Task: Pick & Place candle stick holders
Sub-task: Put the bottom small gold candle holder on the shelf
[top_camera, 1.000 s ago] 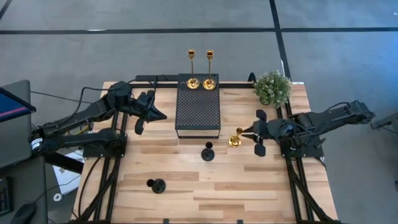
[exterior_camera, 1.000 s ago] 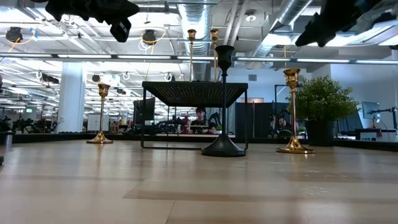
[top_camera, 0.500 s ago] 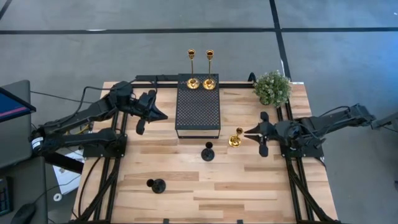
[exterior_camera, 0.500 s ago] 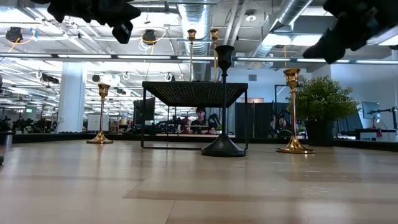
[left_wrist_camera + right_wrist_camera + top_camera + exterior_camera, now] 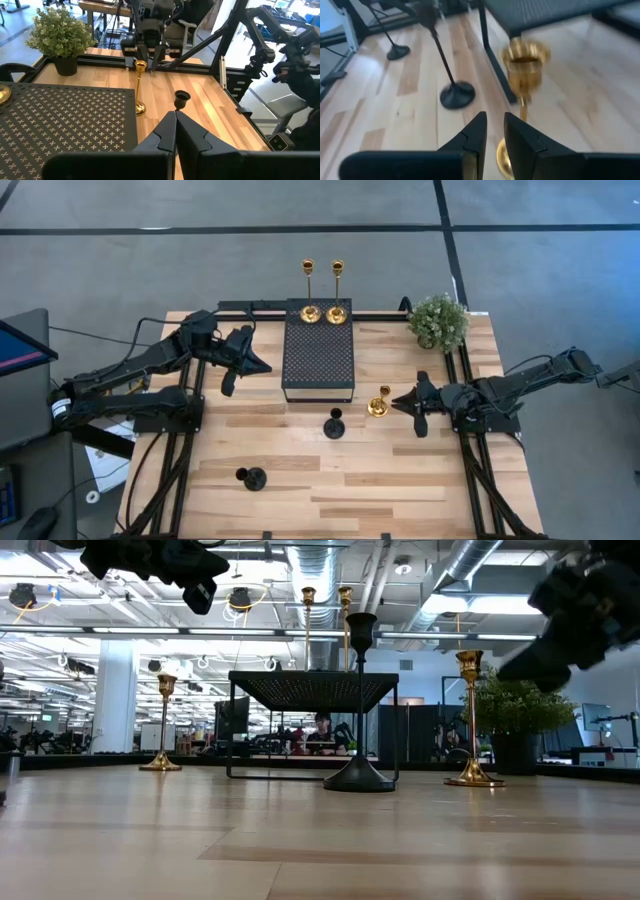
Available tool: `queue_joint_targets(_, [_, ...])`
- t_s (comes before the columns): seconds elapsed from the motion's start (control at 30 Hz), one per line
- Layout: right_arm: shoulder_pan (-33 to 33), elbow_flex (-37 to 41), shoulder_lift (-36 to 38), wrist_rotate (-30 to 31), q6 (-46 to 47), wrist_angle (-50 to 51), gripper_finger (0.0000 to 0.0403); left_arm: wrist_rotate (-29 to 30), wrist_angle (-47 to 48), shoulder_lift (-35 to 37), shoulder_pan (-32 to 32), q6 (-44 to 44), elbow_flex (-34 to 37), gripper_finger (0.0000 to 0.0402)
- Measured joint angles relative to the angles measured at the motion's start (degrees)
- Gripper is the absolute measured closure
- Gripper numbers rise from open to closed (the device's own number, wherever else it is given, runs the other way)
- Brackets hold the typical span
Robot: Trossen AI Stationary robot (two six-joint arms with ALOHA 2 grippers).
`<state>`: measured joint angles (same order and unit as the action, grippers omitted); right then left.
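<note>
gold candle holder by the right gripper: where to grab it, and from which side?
Grip the thin stem of the gold candle holder, between its cup and its round base. It stands upright. I'd come in level from the right, where the right gripper sits; the black platform blocks the left.

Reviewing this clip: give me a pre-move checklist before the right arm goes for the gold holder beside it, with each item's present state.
1. Right gripper faces the gold holder: ok.
2. Fingers parted enough for the stem: cannot tell.
3. Gold holder upright on the table: ok.
4. Nearest black holder apart from the gold one: ok.
5. Left gripper, shut, waits left of the platform: ok.
</note>
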<state>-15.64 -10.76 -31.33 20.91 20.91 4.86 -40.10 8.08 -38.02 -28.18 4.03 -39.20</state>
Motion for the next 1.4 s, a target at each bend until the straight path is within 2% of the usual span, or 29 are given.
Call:
queue_joint_targets(0.33, [0.07, 3.28, -1.90, 0.24, 4.44, -0.71, 0.0344, 0.00, -0.22, 0.00, 0.00, 0.01, 0.00, 0.0396])
queue_joint_targets(0.53, [0.07, 3.58, -3.72, 3.35, 4.39, -0.88, 0.0329, 0.00, -0.22, 0.02, 0.00, 0.02, 0.00, 0.0396])
queue_joint_targets(0.77, [0.07, 3.61, -6.20, 7.61, 4.63, -2.78, 0.0252, 0.00, -0.20, 0.02, 0.00, 0.02, 0.00, 0.0396])
queue_joint_targets(0.93, [0.07, 3.61, -8.97, 7.72, 4.63, -7.75, 0.0187, 0.00, -0.20, 0.02, 0.00, 0.02, 0.00, 0.0396])
queue_joint_targets(1.03, [0.07, 3.61, -11.06, 7.76, 4.63, -9.48, 0.0166, 0.00, -0.20, 0.02, 0.00, 0.02, 0.00, 0.0396])
queue_joint_targets(1.2, [0.12, 3.61, -15.31, 10.80, 4.47, -13.18, 0.0170, 0.00, -0.17, 0.02, 0.00, 0.02, 0.00, 0.0396])
queue_joint_targets(1.4, [1.86, 3.61, -19.75, 11.10, 4.02, -19.37, 0.0191, -0.02, 0.02, 0.02, 0.02, 0.02, 0.00, 0.0396])
